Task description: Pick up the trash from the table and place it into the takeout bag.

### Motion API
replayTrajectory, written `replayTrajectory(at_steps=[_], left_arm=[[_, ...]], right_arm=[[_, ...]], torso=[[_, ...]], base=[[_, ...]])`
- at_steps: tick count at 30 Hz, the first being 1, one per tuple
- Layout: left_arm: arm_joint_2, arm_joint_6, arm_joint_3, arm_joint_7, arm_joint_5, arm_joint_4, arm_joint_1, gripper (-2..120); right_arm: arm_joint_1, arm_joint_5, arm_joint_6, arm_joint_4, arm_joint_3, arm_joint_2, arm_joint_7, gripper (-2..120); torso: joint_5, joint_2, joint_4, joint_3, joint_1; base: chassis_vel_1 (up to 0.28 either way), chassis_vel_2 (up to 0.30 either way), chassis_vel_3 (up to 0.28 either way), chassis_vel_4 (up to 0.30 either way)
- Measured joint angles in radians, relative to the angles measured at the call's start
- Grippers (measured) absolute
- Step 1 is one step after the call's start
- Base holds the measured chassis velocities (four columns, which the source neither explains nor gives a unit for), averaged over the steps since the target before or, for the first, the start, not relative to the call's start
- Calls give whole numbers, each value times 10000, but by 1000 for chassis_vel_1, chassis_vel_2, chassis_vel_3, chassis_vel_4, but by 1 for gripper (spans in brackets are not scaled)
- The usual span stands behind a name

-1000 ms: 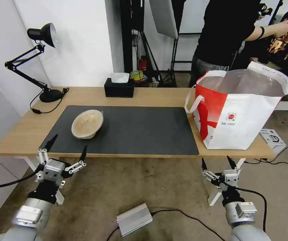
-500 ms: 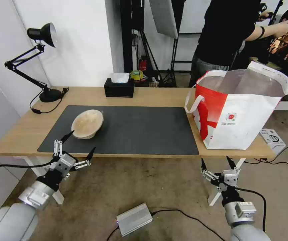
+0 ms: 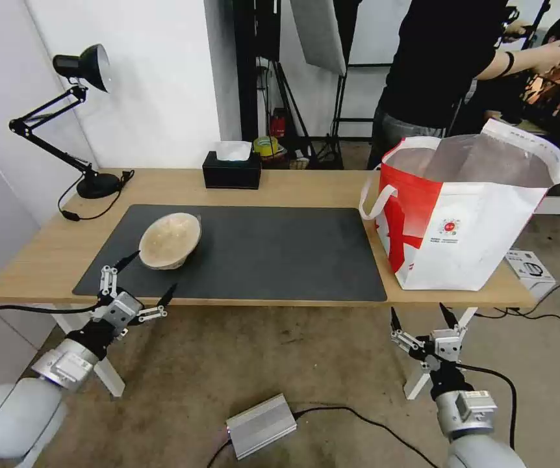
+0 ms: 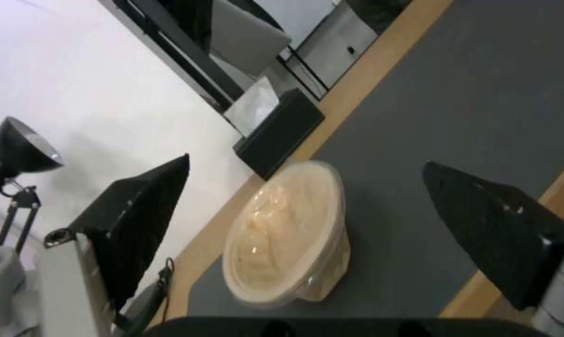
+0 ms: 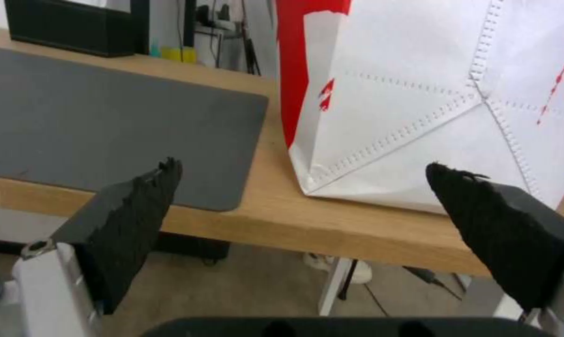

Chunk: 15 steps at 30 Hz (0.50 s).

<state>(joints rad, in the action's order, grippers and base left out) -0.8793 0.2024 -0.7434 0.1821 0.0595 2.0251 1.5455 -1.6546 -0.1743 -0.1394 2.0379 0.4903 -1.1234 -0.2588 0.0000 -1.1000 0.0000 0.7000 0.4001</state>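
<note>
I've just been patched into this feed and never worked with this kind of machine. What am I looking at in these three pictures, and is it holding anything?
It is a wheeled robot with two arms, each ending in a two-fingered gripper. The wide picture comes from its head, looking down at the table. The other two come from cameras on its wrists, looking out between the black fingers.

On the dark mat lies one piece of trash, a tan paper-pulp bowl, right side up. At the table's right end stands the takeout bag, open at the top. A black tissue box and a desk lamp sit at the back.

The left gripper is open at the table's near edge, aimed at the bowl. The right gripper is open, below the table edge near the bag. Neither holds anything.
</note>
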Motion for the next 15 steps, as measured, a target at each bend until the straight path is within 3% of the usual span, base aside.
replayTrajectory(at_steps=[15], left_arm=[[411,-23,408,-17,-229,-644,-659,100]], right_arm=[[6,1,-10,-127,46,-42,-13,100]], torso=[[0,0,0,0,0]], base=[[0,0,0,0]])
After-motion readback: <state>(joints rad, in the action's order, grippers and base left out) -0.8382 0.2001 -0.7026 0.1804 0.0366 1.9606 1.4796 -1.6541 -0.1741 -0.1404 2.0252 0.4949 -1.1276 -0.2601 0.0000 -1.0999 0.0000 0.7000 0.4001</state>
